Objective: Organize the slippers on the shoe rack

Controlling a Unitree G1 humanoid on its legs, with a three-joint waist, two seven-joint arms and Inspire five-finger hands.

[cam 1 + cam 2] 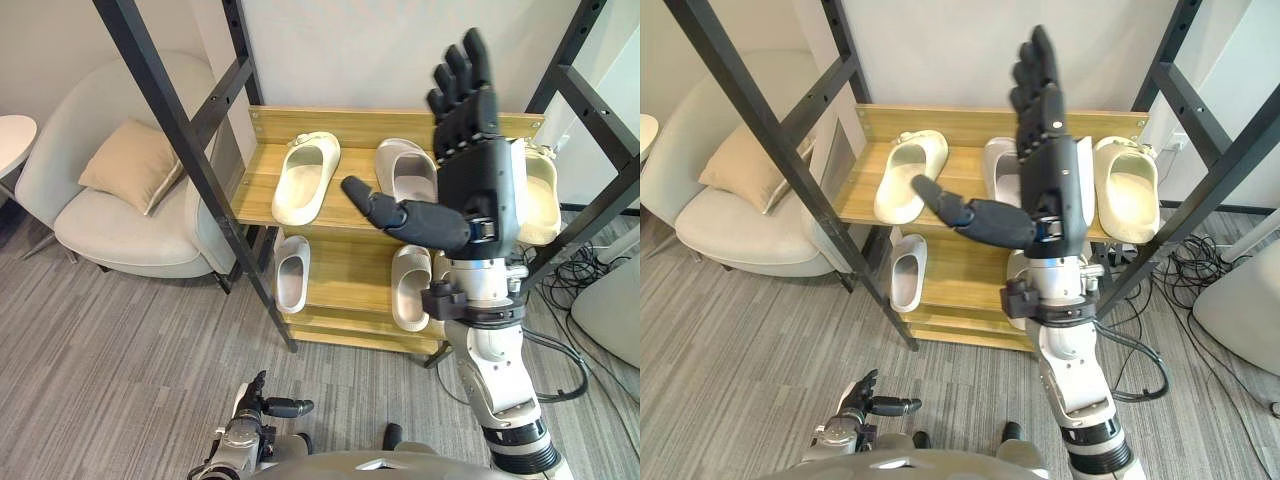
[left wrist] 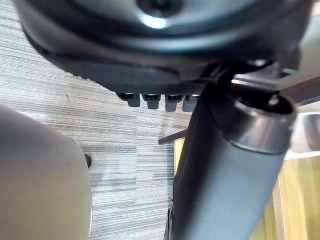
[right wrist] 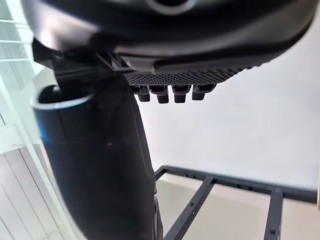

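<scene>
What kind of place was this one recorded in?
Probably a home-style living room or entryway: a two-shelf wooden shoe rack holding cream and grey closed-toe slippers, a light grey upholstered armchair with a beige cushion, and grey striped carpet.

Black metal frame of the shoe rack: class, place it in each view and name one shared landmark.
Left eye view: the black metal frame slants across both upper corners, flanking the light wooden shelves.
Right eye view: the same slanting beams, either side.
Left wrist view: probably its thin foot bar, on the grey carpet by the wood.
Right wrist view: probably its dark bars, against the white wall.
Shared landmark: the wooden shelves.
</scene>
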